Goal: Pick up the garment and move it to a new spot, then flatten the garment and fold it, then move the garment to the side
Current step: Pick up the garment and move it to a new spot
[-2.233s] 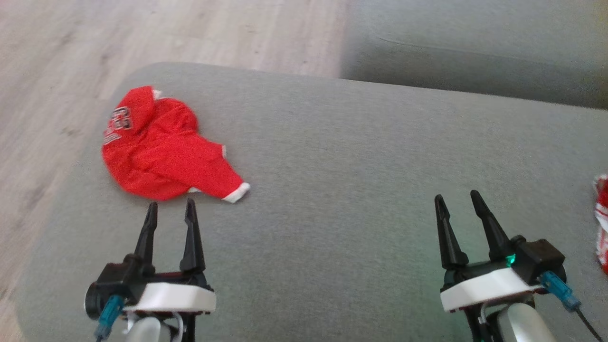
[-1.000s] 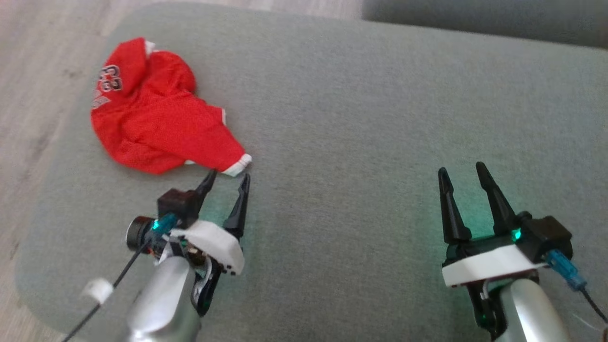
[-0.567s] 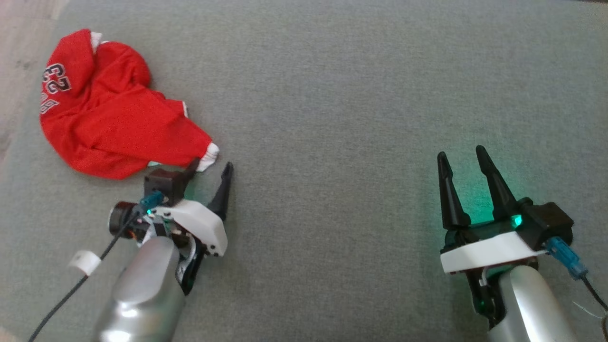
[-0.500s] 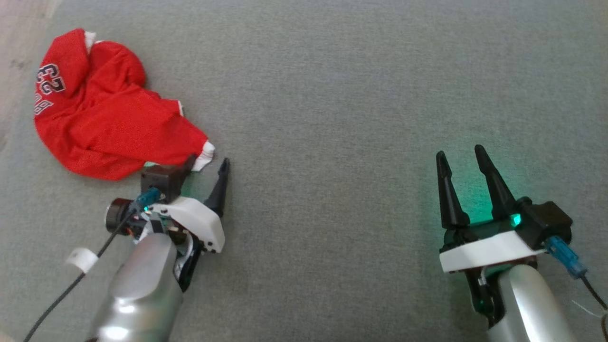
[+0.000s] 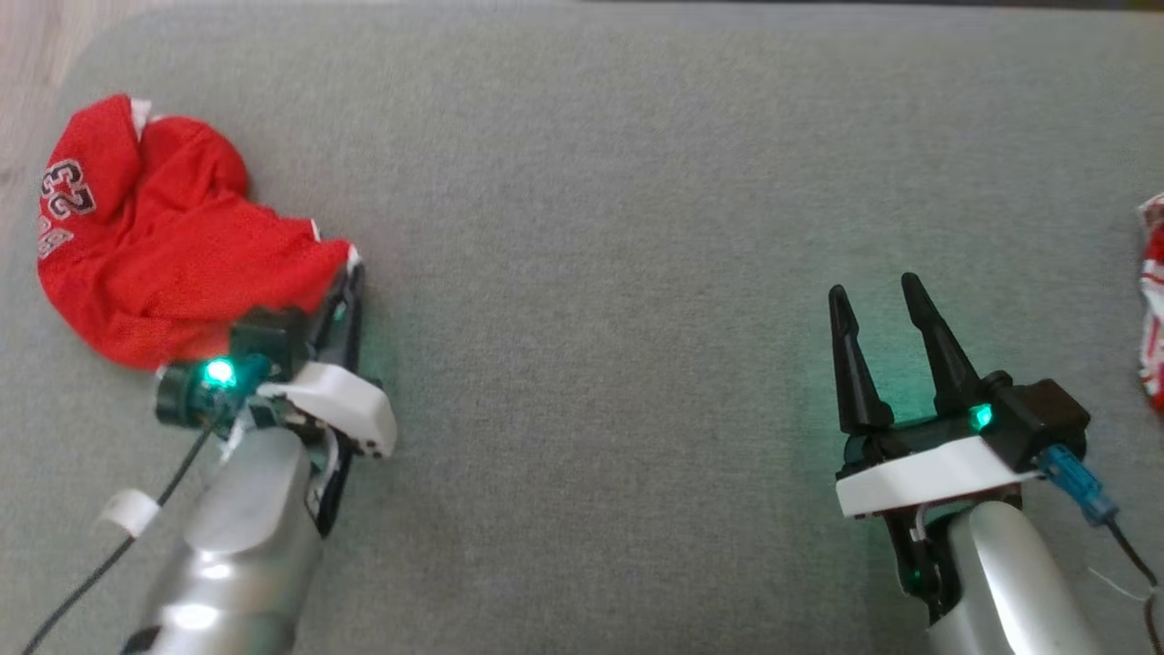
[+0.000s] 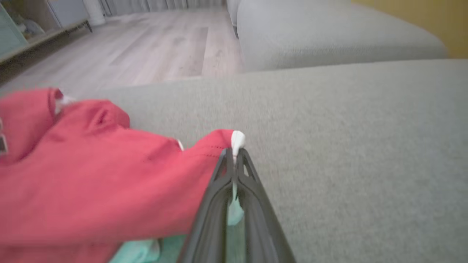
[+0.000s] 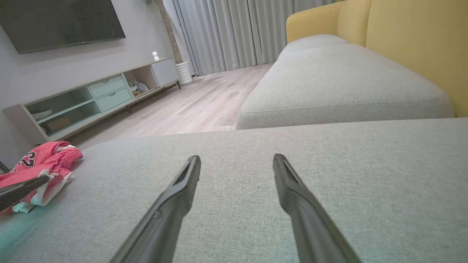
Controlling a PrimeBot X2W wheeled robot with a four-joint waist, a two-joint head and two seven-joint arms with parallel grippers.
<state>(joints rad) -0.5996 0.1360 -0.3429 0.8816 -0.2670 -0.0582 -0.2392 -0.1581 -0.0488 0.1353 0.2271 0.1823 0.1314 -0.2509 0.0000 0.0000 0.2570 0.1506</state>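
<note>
Left wrist view, blurred: left gripper (image 6: 234, 155) pinched on what looks like a white-trimmed corner of the red garment (image 6: 91, 175). Head view: garment bunched at ten o'clock by the cushion (image 5: 591, 227) edge. The right gripper (image 5: 878, 296) is spread and empty, with bare cushion between.

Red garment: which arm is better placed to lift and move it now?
Left. The left pincer is shut on the white-trimmed corner of the red garment, so it likely only needs to lift. The right pincer stands open over bare cushion, well apart from the garment.
</note>
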